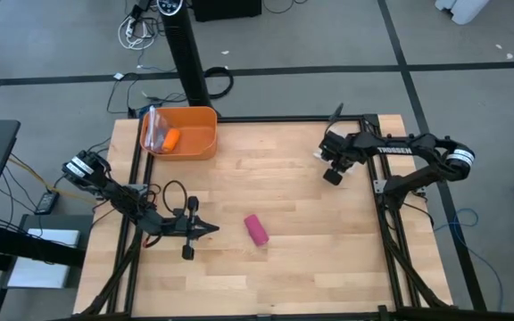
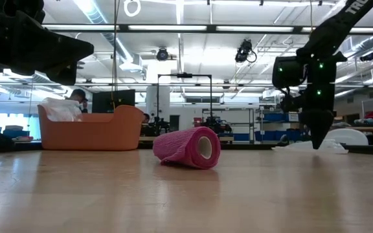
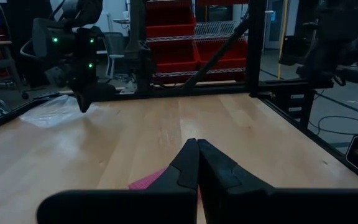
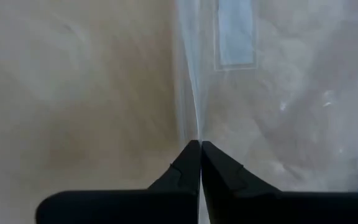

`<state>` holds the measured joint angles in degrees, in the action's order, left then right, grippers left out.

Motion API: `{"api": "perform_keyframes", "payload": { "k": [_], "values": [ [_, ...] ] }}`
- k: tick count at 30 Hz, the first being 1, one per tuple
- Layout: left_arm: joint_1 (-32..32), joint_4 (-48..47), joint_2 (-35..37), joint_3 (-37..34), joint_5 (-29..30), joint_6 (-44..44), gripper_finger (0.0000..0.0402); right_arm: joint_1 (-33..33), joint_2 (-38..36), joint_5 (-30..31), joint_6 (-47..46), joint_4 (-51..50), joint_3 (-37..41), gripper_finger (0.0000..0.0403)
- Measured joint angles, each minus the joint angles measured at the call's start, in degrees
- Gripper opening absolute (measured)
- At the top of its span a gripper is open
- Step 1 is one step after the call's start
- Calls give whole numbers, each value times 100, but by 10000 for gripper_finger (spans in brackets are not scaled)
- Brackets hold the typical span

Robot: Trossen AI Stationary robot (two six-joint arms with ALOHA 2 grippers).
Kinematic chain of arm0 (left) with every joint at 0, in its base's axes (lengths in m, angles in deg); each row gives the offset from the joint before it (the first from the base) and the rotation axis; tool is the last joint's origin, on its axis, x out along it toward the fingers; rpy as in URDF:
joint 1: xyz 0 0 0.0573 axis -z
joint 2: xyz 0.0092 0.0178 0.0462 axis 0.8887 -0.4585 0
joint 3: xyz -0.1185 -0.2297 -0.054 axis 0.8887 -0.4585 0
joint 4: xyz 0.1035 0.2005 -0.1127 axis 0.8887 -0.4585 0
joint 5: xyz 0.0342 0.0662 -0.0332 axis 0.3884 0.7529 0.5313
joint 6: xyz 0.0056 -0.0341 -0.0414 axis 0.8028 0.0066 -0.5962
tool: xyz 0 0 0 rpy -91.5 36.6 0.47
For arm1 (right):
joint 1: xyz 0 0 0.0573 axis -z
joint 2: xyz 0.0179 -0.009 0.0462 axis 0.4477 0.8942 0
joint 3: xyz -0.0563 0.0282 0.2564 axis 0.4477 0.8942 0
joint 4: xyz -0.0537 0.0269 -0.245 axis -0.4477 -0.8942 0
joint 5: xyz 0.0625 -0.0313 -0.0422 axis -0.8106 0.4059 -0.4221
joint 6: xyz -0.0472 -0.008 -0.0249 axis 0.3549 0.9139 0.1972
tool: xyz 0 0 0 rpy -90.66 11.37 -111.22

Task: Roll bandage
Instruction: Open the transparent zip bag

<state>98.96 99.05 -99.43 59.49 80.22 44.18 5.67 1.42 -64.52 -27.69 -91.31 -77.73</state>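
Observation:
The bandage [image 1: 255, 229] is a small magenta-pink roll lying on its side on the wooden table [image 1: 293, 267], its open end facing the low view [image 2: 188, 147]. My left gripper [image 1: 214, 230] is shut and level, a short way to the roll's left and apart from it. In the left wrist view the roll [image 3: 146, 181] peeks out beside my left gripper [image 3: 197, 144]. My right gripper [image 1: 333, 176] points down at the far right, shut at the edge of a clear plastic bag [image 4: 278, 106]. My right gripper [image 4: 199, 145] comes from above, pointing steeply down, its fingertips closed at the clear bag's raised edge [image 4: 190, 118]. That edge runs straight into the fingertips, which hide the contact itself. The rest of the bag [image 2: 306, 146] lies on the table.
An orange bin [image 1: 194, 135] stands at the far left of the table, with a small orange object [image 1: 171, 138] and crinkly plastic in it. A black frame rail [image 1: 382, 223] borders the table's right side. Bare wood lies between the roll and my right gripper.

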Motion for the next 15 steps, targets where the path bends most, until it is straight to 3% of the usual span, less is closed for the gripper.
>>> {"api": "perform_keyframes", "payload": {
  "k": [4, 11, 15],
  "values": [
    [0, 4, 0, 0, 1, 15, 8, -643, 0, -85, -306, -285, -224, 3],
    [0, 4, 0, 21, 422, 160, 8, -2392, 0, -48, -1241, -861, -876, 2],
    [10, 4, 0, 206, 443, 408, 8, -3563, 0, 415, -2071, -1138, -1397, 1]
  ]
}}
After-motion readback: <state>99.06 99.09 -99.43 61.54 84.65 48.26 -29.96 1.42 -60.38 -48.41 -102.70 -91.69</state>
